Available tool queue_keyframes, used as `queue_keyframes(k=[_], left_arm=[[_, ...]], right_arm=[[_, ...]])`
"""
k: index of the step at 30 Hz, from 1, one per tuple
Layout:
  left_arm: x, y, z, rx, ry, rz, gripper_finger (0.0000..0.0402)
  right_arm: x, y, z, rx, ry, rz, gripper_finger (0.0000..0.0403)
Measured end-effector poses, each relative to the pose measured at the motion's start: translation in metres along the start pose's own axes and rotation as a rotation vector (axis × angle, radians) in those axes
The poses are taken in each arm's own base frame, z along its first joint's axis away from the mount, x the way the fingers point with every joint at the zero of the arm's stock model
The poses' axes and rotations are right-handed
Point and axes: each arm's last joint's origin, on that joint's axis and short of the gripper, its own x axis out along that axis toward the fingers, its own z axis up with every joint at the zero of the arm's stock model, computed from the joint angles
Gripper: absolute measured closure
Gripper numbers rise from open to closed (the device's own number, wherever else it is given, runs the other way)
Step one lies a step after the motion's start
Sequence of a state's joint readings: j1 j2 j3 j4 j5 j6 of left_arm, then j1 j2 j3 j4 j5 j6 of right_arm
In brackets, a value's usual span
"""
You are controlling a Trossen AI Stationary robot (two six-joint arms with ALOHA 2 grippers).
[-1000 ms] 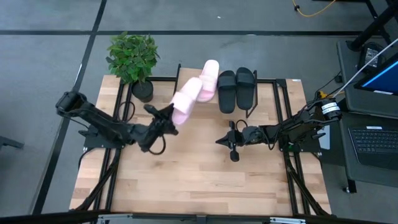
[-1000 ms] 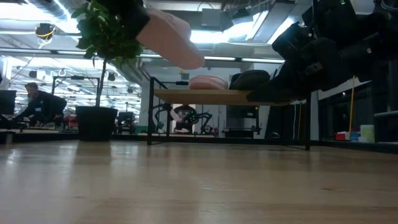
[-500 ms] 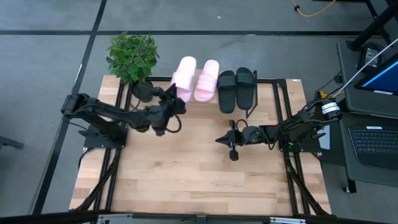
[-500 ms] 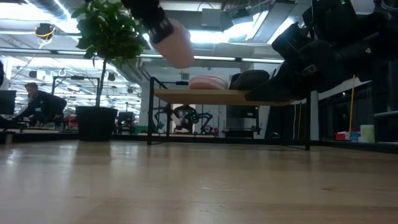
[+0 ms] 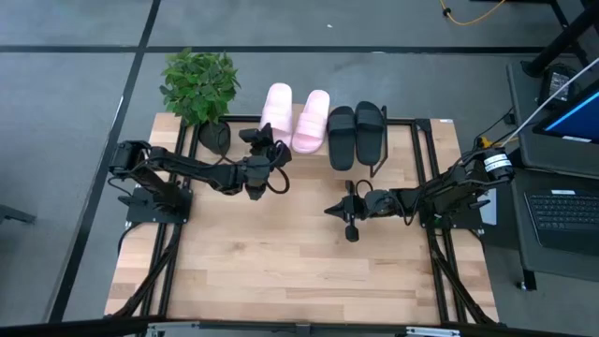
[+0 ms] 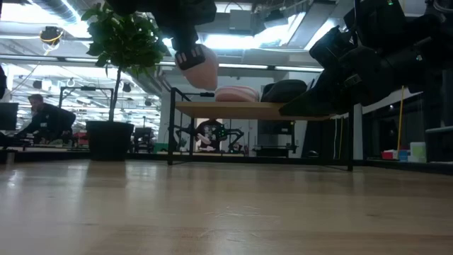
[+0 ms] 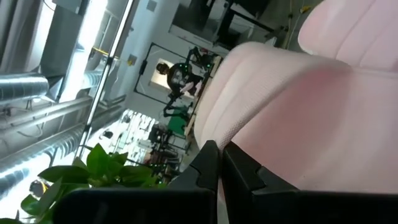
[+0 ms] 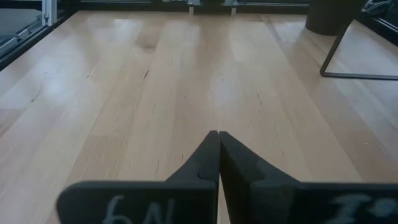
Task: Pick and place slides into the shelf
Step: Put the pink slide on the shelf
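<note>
Carried from mid-table a second ago, the last light pink slide (image 5: 276, 101) now hangs over the left end of the shelf (image 5: 398, 131) at the far edge of the table (image 5: 281, 271), its near end pinched in the closed jaws of the left gripper (image 5: 265, 150). Just to its right, the other pink slide (image 5: 312, 120) and the two black slides (image 5: 355, 133) already lie side by side on the shelf's plank. From table height, the carried slide (image 6: 200, 65) shows above the plank (image 6: 233, 110), apparently not yet resting on it. The right half of the left wrist view is filled with pale foam (image 7: 298, 124), with the dark fingers (image 7: 249, 177) shut against its edge.

Placing it well seems to call for a level descent until the sole sits flat, parallel to its pink partner and clear of the potted plant (image 5: 200, 86) standing just left of the shelf. Letting go while the sole is tilted or overhanging the shelf's left end could tip the slide off onto the table. Backing straight away toward the near side should keep the fingers from dragging it.

The right gripper (image 5: 353, 214) waits over mid-table, jaws closed on nothing.
</note>
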State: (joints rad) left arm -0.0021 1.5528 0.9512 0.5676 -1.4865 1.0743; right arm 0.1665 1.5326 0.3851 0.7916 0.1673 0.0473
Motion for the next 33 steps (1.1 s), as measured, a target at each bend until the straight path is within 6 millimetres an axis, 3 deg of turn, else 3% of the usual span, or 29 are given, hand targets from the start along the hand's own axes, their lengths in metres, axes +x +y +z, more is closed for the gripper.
queue_keyframes(k=[16, 33], left_arm=[[0.002, -0.018, -0.01, 0.089, -0.074, -0.102, 0.0401], [-0.004, -0.025, -0.009, -0.002, -0.194, -0.254, 0.0401]], right_arm=[[0.0, 0.0, 0.0, 0.001, -0.003, 0.001, 0.0393], [0.0, 0.0, 0.0, 0.0, -0.004, 0.001, 0.0393]])
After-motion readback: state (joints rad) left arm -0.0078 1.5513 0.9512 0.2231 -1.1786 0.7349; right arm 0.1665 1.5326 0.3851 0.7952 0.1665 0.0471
